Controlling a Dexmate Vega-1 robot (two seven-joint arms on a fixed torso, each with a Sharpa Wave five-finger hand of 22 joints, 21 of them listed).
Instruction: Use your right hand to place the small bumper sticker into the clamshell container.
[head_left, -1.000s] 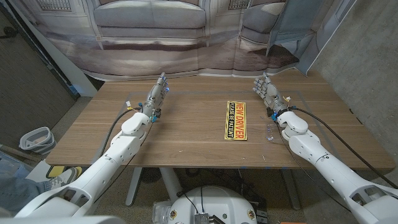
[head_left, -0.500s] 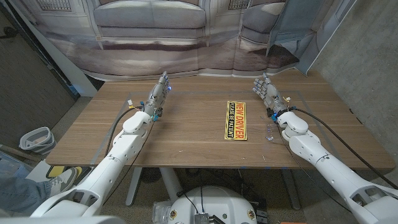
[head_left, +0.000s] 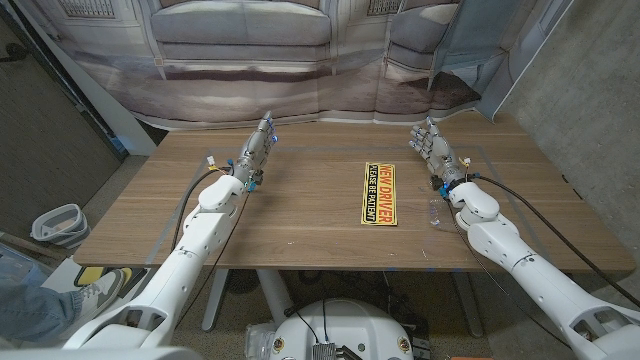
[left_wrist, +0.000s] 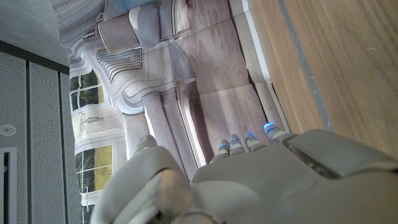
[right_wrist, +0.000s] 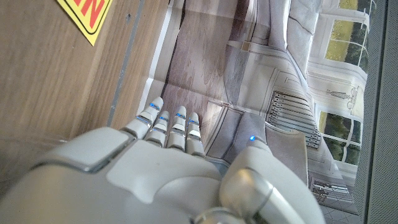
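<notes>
Both hands barely shifted, left hand (head_left: 256, 150) and right hand (head_left: 436, 153) fingers spread, empty, flat rectangular yellow sticker (head_left: 379, 194) between

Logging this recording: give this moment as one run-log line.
left hand: open, holds nothing | right hand: open, holds nothing | bumper sticker: flat on table, untouched | clamshell container: on table

Bumper sticker (head_left: 379, 194): yellow, with red lettering and a black band of yellow text. Table (head_left: 300, 215): brown wood grain. Left hand (head_left: 256, 152) and right hand (head_left: 434, 153), flanking the sticker: pale grey, with blue-lit fingertips (right_wrist: 163, 116).
</notes>
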